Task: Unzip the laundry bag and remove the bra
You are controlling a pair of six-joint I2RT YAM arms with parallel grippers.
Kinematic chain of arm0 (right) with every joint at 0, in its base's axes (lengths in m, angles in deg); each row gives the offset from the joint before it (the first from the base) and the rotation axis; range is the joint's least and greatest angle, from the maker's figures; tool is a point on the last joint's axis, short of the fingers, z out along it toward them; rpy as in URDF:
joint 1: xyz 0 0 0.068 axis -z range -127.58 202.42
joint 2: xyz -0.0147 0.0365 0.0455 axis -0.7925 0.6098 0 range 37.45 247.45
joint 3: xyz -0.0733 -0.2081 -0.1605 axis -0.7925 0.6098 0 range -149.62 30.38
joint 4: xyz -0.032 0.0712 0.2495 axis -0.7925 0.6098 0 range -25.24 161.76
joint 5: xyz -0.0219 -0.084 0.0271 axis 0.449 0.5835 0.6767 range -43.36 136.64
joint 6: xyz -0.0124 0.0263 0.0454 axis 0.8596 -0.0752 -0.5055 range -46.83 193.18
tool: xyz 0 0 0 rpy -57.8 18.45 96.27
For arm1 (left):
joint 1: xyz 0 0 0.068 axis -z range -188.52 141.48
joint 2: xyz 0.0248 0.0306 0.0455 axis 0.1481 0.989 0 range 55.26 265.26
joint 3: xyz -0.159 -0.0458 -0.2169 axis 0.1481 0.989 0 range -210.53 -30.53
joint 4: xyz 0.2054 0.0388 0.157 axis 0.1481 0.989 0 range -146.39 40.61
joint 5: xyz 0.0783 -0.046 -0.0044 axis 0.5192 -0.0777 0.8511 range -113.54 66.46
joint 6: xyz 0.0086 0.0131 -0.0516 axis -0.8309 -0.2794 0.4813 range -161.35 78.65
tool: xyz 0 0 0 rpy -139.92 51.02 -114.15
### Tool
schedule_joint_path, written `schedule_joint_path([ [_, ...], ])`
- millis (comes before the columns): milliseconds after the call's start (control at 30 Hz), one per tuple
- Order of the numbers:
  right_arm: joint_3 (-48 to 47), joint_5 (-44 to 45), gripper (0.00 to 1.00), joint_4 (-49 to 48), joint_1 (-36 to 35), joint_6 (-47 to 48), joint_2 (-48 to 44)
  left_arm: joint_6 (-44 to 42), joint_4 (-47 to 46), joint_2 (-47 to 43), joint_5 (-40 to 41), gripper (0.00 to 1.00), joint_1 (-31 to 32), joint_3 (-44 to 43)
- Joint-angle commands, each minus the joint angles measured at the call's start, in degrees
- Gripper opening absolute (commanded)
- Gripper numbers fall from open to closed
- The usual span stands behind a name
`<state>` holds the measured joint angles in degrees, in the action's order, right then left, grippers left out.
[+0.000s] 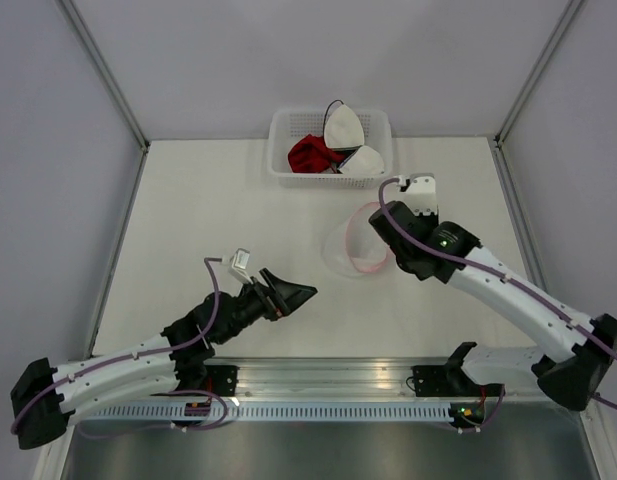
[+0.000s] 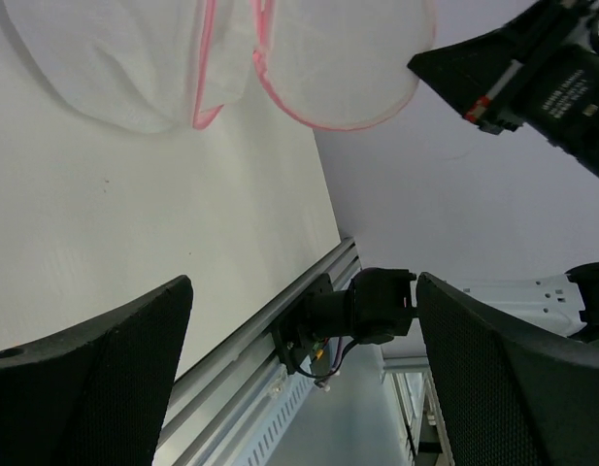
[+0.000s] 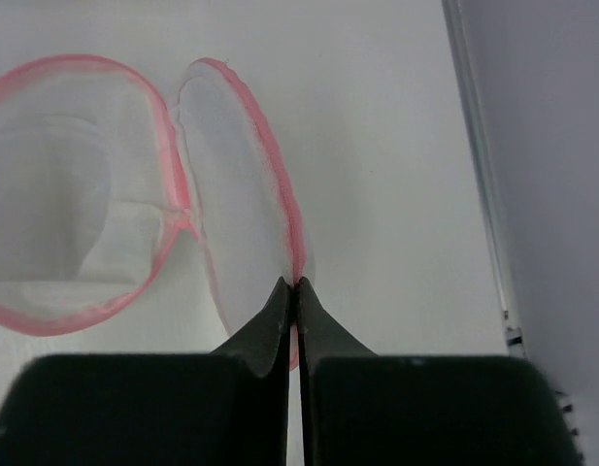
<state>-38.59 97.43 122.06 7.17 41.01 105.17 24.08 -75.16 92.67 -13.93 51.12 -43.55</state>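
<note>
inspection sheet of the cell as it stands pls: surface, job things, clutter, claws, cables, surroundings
Surface: white table, no spills seen.
Job's things: laundry bag unzipped, halves spread open mid-table; bra not identifiable.
Clutter: plastic basket at far edge, holding red fabric and white cup-shaped pieces.
Grippers: left claw open, apart from the bag; right claw shut on the bag's pink rim.
Cables: purple cable along each arm, no snag seen.
Surroundings: pale walls; metal rail at near edge.
</note>
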Motion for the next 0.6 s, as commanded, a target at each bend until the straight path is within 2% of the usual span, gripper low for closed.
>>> schedule_joint_path([
  [0, -2.0, 6.2, 0.0, 0.5, -1.1, 6.2, 7.4, -2.3, 6.5, -4.6, 2.9, 1.0, 0.1, -1.3],
  [200, -5.2, 9.7, 0.0, -5.7, -5.8, 7.4, 19.9, -1.8, 10.0, -9.6, 4.9, 1.0, 0.1, 0.4],
  [367, -13.0, 14.2, 0.0, -4.7, -11.1, 5.7, 30.9, -2.1, 12.9, -11.7, 5.8, 1.0, 0.1, 0.4],
  [567, -16.9, 11.5, 0.0, -4.2, -18.6, 3.3, 37.7, -1.4, 16.9, -15.2, 7.7, 1.0, 0.1, 0.8],
])
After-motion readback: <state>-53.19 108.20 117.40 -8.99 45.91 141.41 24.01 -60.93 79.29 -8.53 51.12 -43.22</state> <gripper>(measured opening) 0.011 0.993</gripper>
